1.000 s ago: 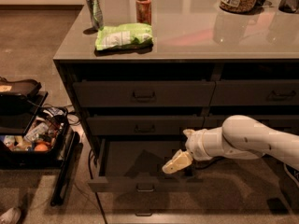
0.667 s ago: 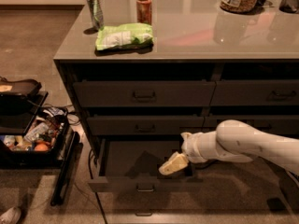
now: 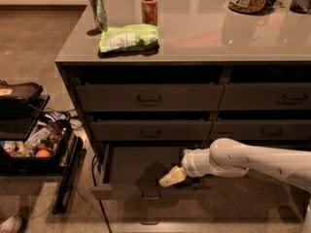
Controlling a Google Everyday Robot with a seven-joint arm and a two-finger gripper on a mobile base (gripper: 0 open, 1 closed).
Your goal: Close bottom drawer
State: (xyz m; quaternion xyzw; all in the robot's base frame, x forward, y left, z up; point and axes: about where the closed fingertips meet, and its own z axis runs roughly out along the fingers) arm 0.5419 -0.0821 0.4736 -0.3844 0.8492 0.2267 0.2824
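The bottom drawer (image 3: 121, 192), wide, shallow and dark grey-brown, is pulled well out of the left column, below two alike drawers. Its flat front has a small metal handle (image 3: 151, 195) at centre. The gripper (image 3: 172, 177) is over its open inside, just behind the front.

The end effector (image 3: 172, 177) sits over the open bottom drawer (image 3: 121, 192), just behind its front panel.

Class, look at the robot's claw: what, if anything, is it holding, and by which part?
Nothing is seen held. The claw sits over the open bottom drawer, just behind its front panel and apart from the handle.
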